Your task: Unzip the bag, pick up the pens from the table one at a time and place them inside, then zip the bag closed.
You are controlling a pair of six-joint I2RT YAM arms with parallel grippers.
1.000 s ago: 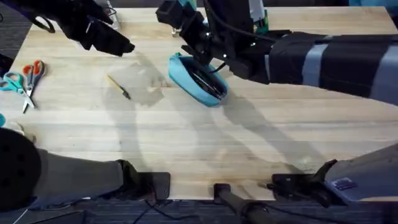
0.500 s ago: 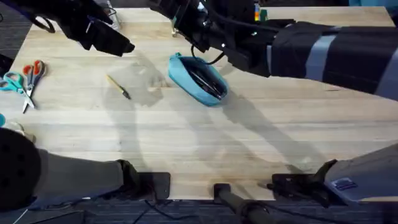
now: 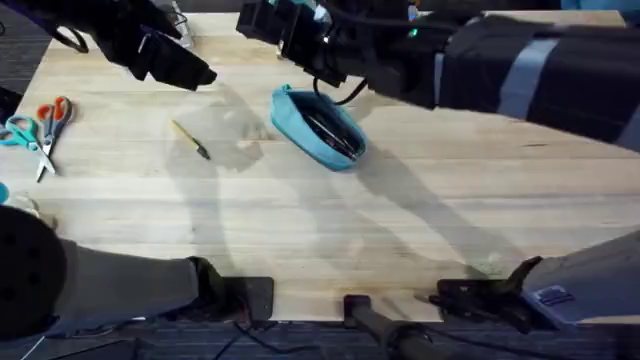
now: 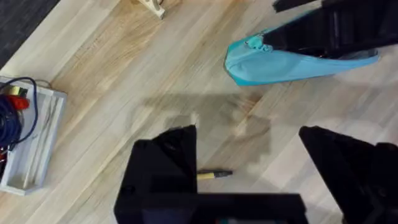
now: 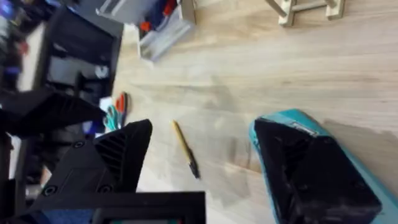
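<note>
We see the table (image 3: 420, 230) from above, pale wooden planks. The bag (image 3: 300, 125), a light blue-teal pouch, lies at about twelve o'clock from the table's middle, running from eleven o'clock down toward four. Its zipper gapes open, and dark slim shapes, which we take to be pens (image 3: 335, 132), lie inside the opening.

With a pen still on the table, we judge the step in hand to be putting the pens into the pouch. To zip it closed afterwards, we would steady one end of the fabric with one gripper, pinch the zipper pull with the other, and draw it straight along the pouch's length, keeping the pens clear of the teeth.

The right gripper (image 5: 199, 168) hangs above the pouch's eleven o'clock end, its arm stretching across the table's far right part. Its fingers stand spread apart, holding nothing, with the pouch just beneath one of them.

The left gripper (image 4: 261, 168) hovers well apart from the pouch, at about nine o'clock from it. Its fingers are also spread wide and empty. Below it lies a thin yellow pen (image 3: 190, 138) with a dark tip. Scissors (image 3: 45, 125) rest at the table's nine o'clock edge.
</note>
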